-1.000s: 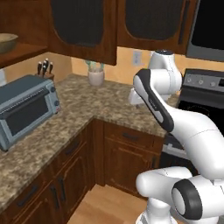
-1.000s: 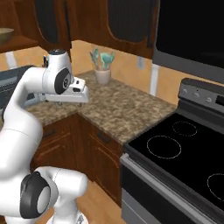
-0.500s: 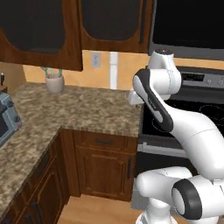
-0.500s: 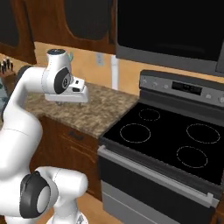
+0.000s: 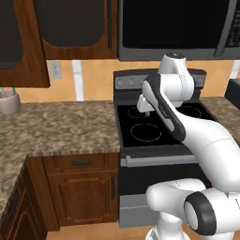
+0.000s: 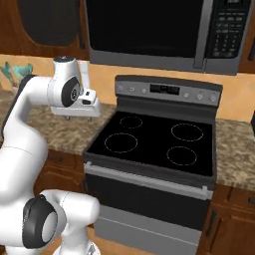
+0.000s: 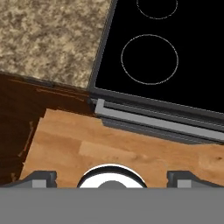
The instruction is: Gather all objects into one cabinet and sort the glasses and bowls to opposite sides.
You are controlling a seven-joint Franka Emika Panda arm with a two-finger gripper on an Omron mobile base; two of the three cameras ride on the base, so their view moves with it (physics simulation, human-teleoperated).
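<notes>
Black stove (image 6: pixel 154 137) now ahead; toaster oven gone.

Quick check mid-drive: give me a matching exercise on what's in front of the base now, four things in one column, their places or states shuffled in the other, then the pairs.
Things:
1. stove
2. microwave
3. utensil holder
4. hand

Places or states:
A. on the granite counter, far left
B. open, holding nothing, above the wood floor
C. black glass top with four ring burners
D. mounted on the wall above the cooktop

Pairs: 1-C, 2-D, 3-A, 4-B
</notes>
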